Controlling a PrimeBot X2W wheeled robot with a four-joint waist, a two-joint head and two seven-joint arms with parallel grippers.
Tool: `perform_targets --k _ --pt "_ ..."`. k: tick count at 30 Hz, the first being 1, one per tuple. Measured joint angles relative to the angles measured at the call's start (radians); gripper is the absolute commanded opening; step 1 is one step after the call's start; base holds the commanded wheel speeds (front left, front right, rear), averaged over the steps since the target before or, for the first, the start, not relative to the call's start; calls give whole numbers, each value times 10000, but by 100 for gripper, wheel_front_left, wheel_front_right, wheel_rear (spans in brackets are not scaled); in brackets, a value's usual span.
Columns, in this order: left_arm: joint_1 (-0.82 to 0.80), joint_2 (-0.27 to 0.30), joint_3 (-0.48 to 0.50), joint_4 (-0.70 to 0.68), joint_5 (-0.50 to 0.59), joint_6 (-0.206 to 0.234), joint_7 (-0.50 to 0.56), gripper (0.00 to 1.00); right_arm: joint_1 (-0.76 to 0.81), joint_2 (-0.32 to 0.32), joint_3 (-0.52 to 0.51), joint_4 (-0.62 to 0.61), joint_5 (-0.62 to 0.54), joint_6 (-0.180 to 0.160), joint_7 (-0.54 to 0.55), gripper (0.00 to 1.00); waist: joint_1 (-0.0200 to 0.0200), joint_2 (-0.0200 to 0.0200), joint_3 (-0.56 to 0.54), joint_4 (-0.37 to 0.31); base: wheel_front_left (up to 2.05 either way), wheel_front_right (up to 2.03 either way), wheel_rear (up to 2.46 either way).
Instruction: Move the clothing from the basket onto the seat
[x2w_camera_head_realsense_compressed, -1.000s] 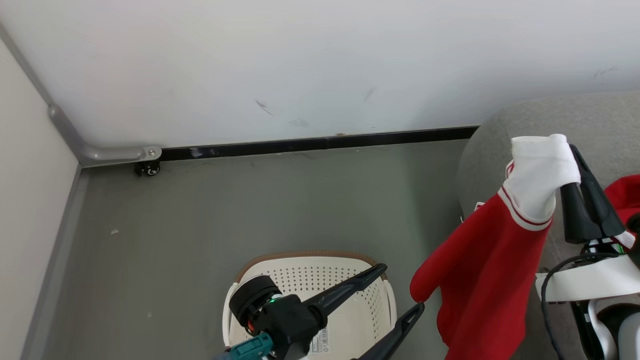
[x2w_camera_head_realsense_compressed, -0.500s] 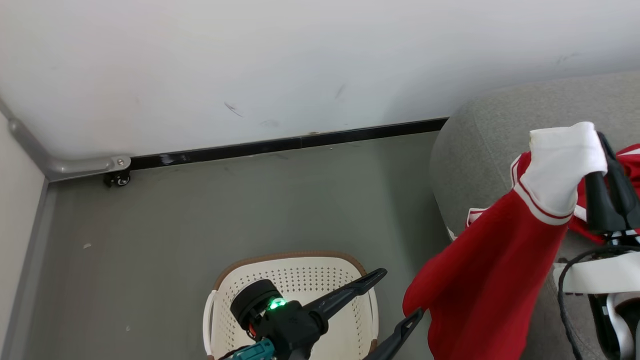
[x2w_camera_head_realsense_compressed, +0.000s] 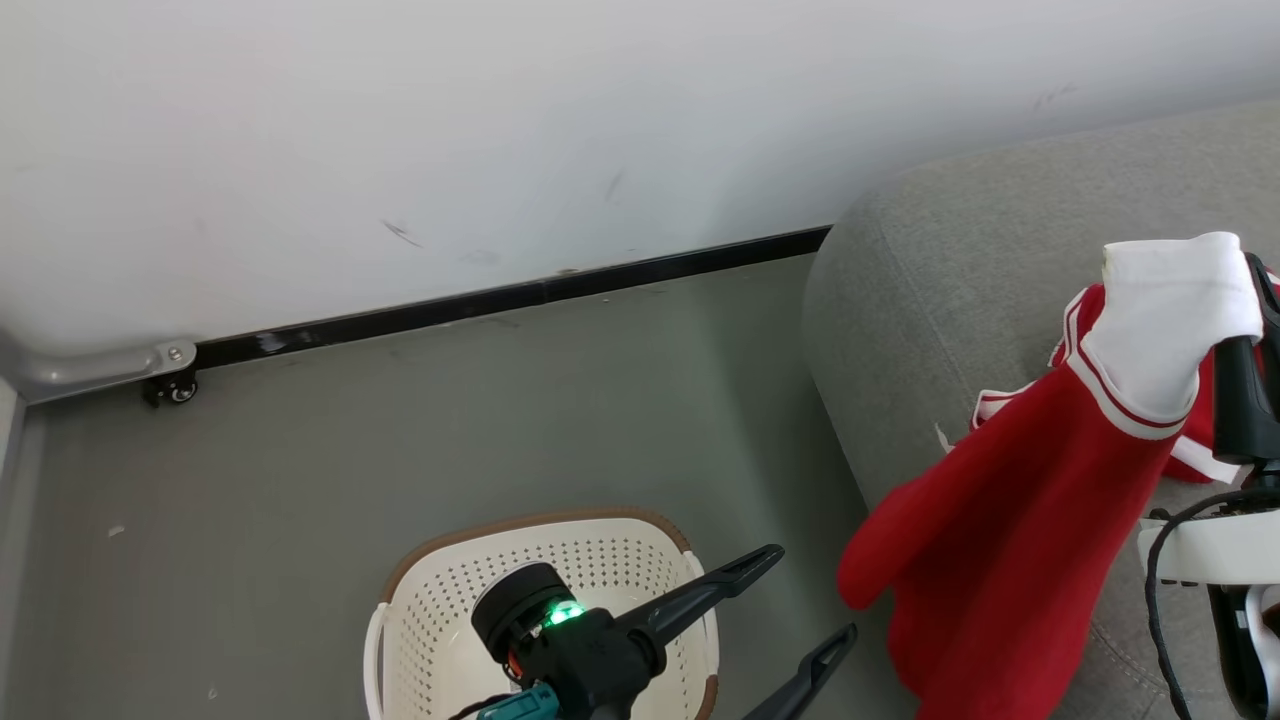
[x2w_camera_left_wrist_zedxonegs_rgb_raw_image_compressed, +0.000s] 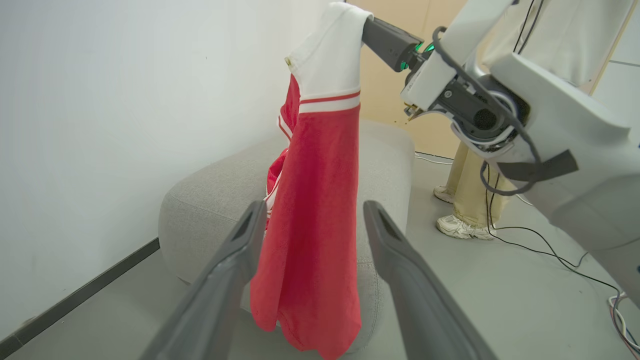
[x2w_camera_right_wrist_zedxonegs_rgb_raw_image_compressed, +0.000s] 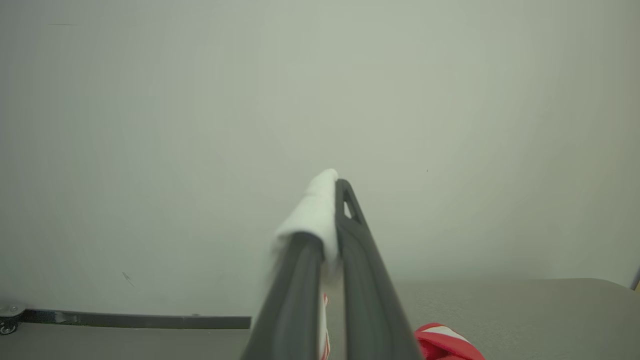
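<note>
Soft cloth clothing (x2w_camera_head_realsense_compressed: 1000, 520), matt plastic basket (x2w_camera_head_realsense_compressed: 450, 600)

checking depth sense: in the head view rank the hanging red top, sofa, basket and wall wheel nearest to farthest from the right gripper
From the right gripper:
1. hanging red top, pinched in it
2. sofa, just below
3. basket, on the floor, lower left
4. wheel, far left by the wall

From here the basket (x2w_camera_head_realsense_compressed: 430, 590) runs off the bottom edge, its inside largely covered by the left gripper (x2w_camera_head_realsense_compressed: 812, 591) and its wrist. The hanging red garment (x2w_camera_head_realsense_compressed: 1000, 560) hides most of the clothing (x2w_camera_left_wrist_zedxonegs_rgb_raw_image_compressed: 275, 172) on the sofa (x2w_camera_head_realsense_compressed: 900, 330). A person (x2w_camera_left_wrist_zedxonegs_rgb_raw_image_compressed: 465, 170) is blocked above the knees by the right arm (x2w_camera_left_wrist_zedxonegs_rgb_raw_image_compressed: 550, 115).
</note>
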Motion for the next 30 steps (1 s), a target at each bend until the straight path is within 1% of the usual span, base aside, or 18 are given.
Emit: perform_targets --k 6,8,30 --pt "-91 -2 -86 56 -21 0 -54 100 1 21 -17 -35 -10 0 12 0 0 0 16 -349 0 0 0" --pt "-93 -2 -113 82 -63 -77 -56 100 2 23 -19 -44 -10 0 13 0 0 0 22 -468 0 0 0" --pt "-525 59 -370 240 -188 -77 -130 100 16 44 -272 -284 8 0 27 0 0 0 232 -1885 0 0 0"
